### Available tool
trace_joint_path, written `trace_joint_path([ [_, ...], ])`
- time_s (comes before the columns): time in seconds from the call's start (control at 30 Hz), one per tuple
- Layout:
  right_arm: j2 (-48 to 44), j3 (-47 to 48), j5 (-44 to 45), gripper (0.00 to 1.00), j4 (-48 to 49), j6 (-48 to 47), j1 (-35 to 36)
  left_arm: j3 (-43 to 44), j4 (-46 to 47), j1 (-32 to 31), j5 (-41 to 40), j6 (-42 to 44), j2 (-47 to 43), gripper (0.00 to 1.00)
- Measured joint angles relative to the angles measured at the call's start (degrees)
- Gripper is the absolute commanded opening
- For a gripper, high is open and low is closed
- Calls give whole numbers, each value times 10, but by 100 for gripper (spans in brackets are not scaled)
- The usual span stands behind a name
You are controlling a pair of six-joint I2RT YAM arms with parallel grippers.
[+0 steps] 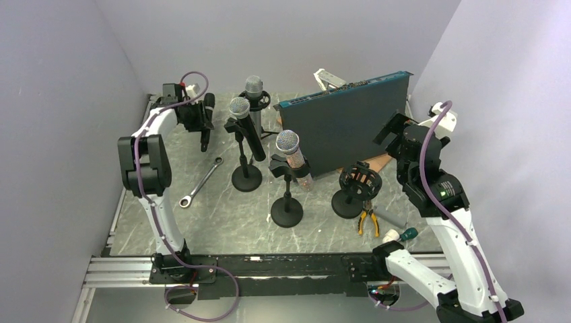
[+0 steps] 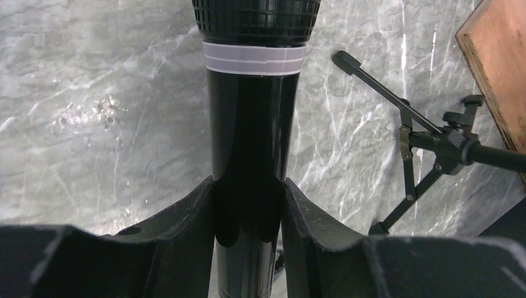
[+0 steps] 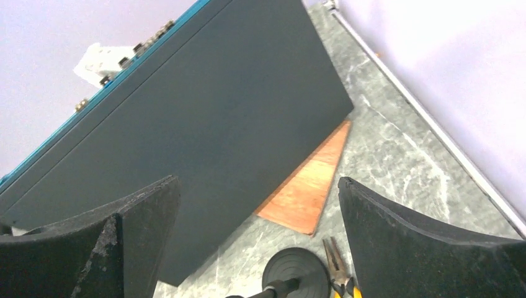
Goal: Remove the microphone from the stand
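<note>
Pliers and a green-handled screwdriver lie nearest the arm bases, with a wrench further left on the marbled table. Past them is an empty stand, its clip holding nothing. To its left, two more stands carry silver-headed microphones, and a third stands behind them. The right gripper hangs by the right end of a dark panel, its fingers spread wide with nothing between them. Farthest off, at the back left near the wall, the black microphone is up in the air, and no stand or clip shows around it. It should handle as a stiff, fairly weighty thing, heavier toward the mesh head. Its barrel is glossy and could slide in a loose grip. The mesh would likely dent, so the barrel below the pale band looks like the place to take hold. The left gripper holds it just there, its fingers pressed onto the barrel from both sides a little under the band and touching nothing else.
</note>
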Motion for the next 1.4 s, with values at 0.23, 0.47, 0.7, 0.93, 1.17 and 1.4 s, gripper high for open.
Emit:
trace_joint_path([
  [0.23, -34, 1, 25, 100, -13, -15, 0, 25, -25, 0, 14, 2, 56, 2],
  [0.47, -49, 37, -76, 100, -59, -67, 0, 58, -52, 1, 19, 5, 93, 8],
  [0.7, -78, 38, -144, 100, -65, -87, 0, 83, -68, 2, 32, 4, 122, 14],
  [0.93, -61, 38, -166, 100, -76, -87, 0, 85, -71, 2, 30, 4, 123, 40],
  [1.17, -63, 38, -189, 100, -76, -90, 0, 85, -72, 2, 21, 6, 123, 48],
  [1.4, -65, 38, -194, 100, -76, -93, 0, 85, -74, -1, 15, 6, 121, 54],
])
